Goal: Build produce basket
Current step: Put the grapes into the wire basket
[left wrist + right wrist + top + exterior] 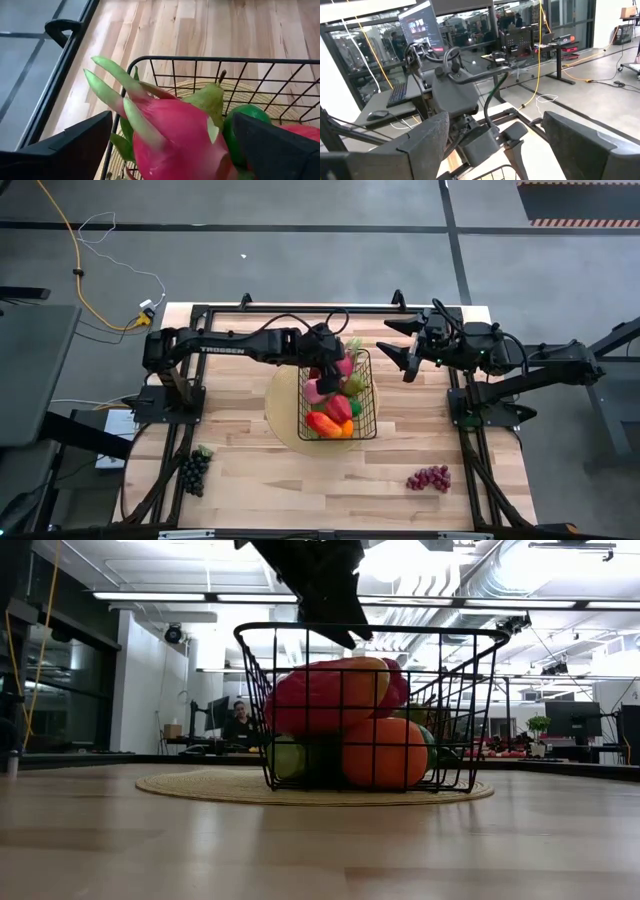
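Observation:
The black wire basket (338, 400) stands on a round tan mat (285, 415) at the table's middle. It holds a pink dragon fruit (175, 135) with green leaves, a green pear (207, 100), a green pepper (247, 117), and red and orange peppers (330, 423). My left gripper (172, 120) is open over the basket's far left corner, slanting down. Its fingers stand on either side of the dragon fruit, which lies on the other produce. My right gripper (400, 348) is open and holds nothing, raised beyond the basket's far right corner.
Dark grapes (193, 468) lie near the table's front left, and red grapes (429, 478) near its front right. Bare wood lies in front of the basket. In the low view, the left arm (320, 585) hangs over the basket's rim (370, 630).

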{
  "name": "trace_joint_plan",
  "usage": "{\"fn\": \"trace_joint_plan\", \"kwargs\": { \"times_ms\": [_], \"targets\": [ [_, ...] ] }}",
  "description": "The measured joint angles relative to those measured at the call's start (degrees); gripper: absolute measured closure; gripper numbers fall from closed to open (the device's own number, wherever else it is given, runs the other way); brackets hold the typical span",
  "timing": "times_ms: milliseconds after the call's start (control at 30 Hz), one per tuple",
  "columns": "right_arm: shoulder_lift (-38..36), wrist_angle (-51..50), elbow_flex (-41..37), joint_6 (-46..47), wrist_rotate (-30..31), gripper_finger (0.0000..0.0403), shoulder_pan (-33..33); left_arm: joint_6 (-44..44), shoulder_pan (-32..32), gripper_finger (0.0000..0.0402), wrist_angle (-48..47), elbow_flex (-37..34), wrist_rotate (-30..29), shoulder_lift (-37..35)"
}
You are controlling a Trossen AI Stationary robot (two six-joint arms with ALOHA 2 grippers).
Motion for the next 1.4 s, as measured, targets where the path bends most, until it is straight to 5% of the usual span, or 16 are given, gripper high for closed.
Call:
{"fn": "trace_joint_plan", "kwargs": {
  "times_ms": [267,500,767,967,1300,1400],
  "targets": [
    [0.0,0.08,0.0,-1.49,1.12,0.0089,0.0,0.01,-0.21,0.0002,-2.87,0.1,1.73,-8.99],
    [0.0,-0.27,0.0,-2.34,2.69,0.0089,0.0,-3.72,-0.85,0.0002,-4.48,-0.21,11.36,-23.27],
    [0.0,-2.48,0.0,-2.56,2.67,0.0089,0.0,-13.19,-2.04,0.0002,19.33,-22.49,12.99,-38.52],
    [0.0,-2.59,0.0,-2.54,2.64,0.0089,0.0,-21.74,-1.77,0.0002,38.38,-38.6,7.17,-47.25],
    [0.0,-2.59,0.0,-1.76,2.53,0.0089,0.0,-22.21,-1.74,0.0002,38.87,-41.68,5.4,-52.33],
    [-0.02,-4.02,0.41,7.45,-0.52,0.0089,0.0,-22.54,-1.76,0.0002,38.84,-41.68,5.4,-52.33]
  ]
}}
